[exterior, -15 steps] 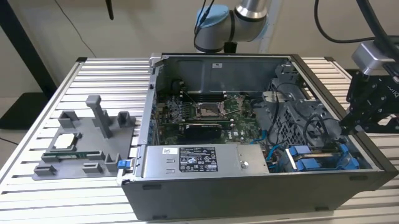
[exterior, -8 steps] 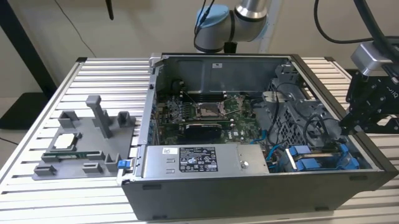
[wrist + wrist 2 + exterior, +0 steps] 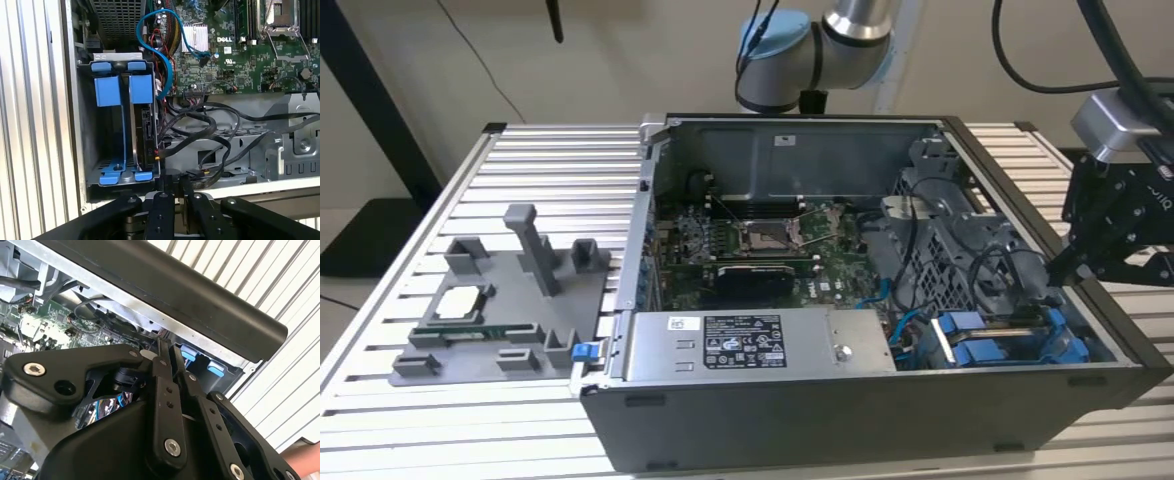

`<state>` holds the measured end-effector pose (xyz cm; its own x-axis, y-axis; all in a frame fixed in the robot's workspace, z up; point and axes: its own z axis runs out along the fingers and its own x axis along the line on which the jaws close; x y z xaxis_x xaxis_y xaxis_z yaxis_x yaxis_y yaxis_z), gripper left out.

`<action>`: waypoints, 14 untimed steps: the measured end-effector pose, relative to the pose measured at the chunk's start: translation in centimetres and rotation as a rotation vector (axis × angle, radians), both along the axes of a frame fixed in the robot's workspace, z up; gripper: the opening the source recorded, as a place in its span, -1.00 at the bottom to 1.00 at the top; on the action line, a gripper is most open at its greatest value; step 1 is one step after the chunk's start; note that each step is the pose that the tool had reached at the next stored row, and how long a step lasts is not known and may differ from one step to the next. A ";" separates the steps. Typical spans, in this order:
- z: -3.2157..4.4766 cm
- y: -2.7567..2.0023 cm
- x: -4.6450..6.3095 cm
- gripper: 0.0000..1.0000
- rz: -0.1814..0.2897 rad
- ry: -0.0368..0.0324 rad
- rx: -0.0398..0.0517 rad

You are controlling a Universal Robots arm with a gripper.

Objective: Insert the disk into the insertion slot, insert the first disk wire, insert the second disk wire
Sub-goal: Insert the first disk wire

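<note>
So we're looking at this one and reckoning step one is done: the disk [image 3: 145, 127] is sitting down inside the insertion slot [image 3: 82, 145], blue frame and all, right next to a second blue frame [image 3: 107, 92] that's looking empty. In the exterior view that bay is sitting at about 4 o'clock in the open case [image 3: 854, 420], and the claw [image 3: 1062, 270] is hovering over the case's edge at roughly 3 o'clock. In both wrist views the claw's fingers are pinching nearly together, and we're spotting the end of a black cable between them. The wires are where we're getting stuck. A bunch of black cables [image 3: 190, 116] is lying loose just beside the disk and we can't tell whether any is plugged in, so we're guessing both wire steps are left to do.
</note>
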<state>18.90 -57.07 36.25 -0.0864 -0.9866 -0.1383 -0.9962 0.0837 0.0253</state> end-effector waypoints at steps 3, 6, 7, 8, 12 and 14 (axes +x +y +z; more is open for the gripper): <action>0.01 0.00 0.0 -1.00 0.000 0.0001 0.0004; 0.23 0.00 -0.3 -1.00 0.000 0.0000 -0.0001; 0.36 0.00 -0.5 -1.00 0.000 0.0000 -0.0001; 0.50 0.00 -0.7 -1.00 0.000 0.0001 0.0000; 0.97 0.00 -1.5 -1.00 0.000 0.0001 0.0001; 1.19 0.00 -2.0 -1.00 0.000 0.0000 0.0000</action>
